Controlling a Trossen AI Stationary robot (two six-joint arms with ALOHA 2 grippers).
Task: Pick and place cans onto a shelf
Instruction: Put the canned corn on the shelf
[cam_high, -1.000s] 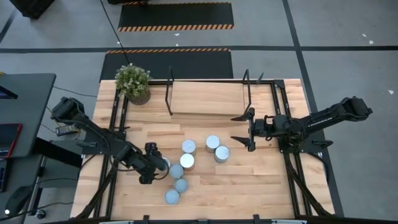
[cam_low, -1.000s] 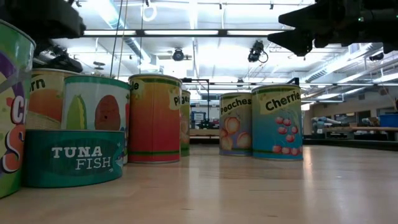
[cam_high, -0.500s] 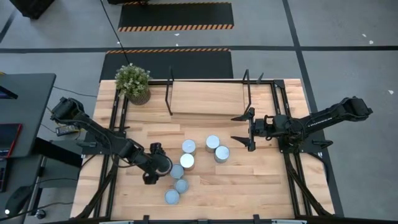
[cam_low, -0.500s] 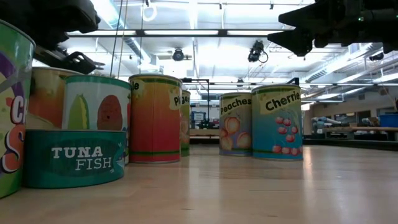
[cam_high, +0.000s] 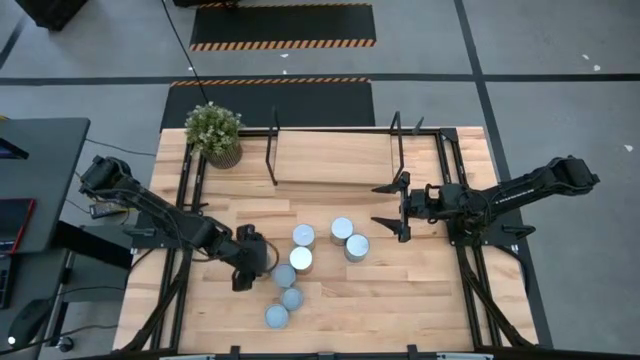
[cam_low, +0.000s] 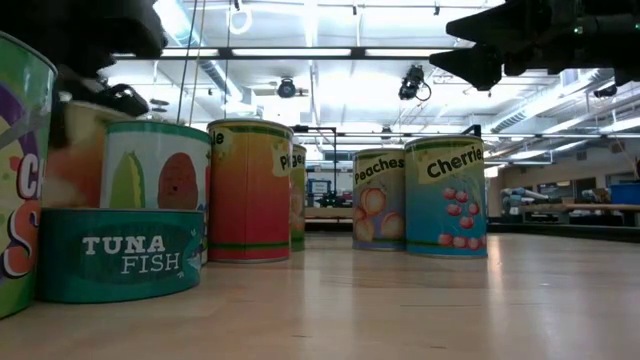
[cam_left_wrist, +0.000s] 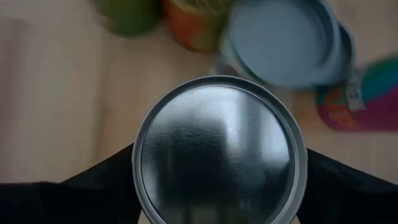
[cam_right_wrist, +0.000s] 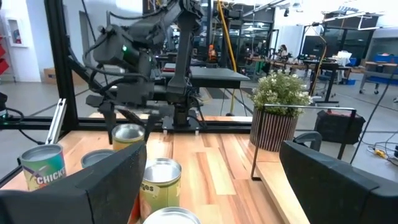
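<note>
One wooden table (cam_high: 400, 290) bears all items. Shelf (cam_high: 335, 160): light plank between black uprights at the far edge, with no can on it. Left gripper (cam_high: 258, 260): at the left edge of the can cluster, over one can (cam_left_wrist: 217, 155); its fingers (cam_left_wrist: 93, 186) are pressed against opposite sides of that can, just below the silver rim. Right gripper (cam_high: 400, 212): held above the table just beside the shelf's right uprights, fingers spread, holding nothing. Potted plant (cam_high: 213, 130): far left corner, beside the shelf. Remaining cans (cam_high: 300, 260): seven silver tops counted, standing upright mid-table in front of the shelf, several touching their neighbours.
</note>
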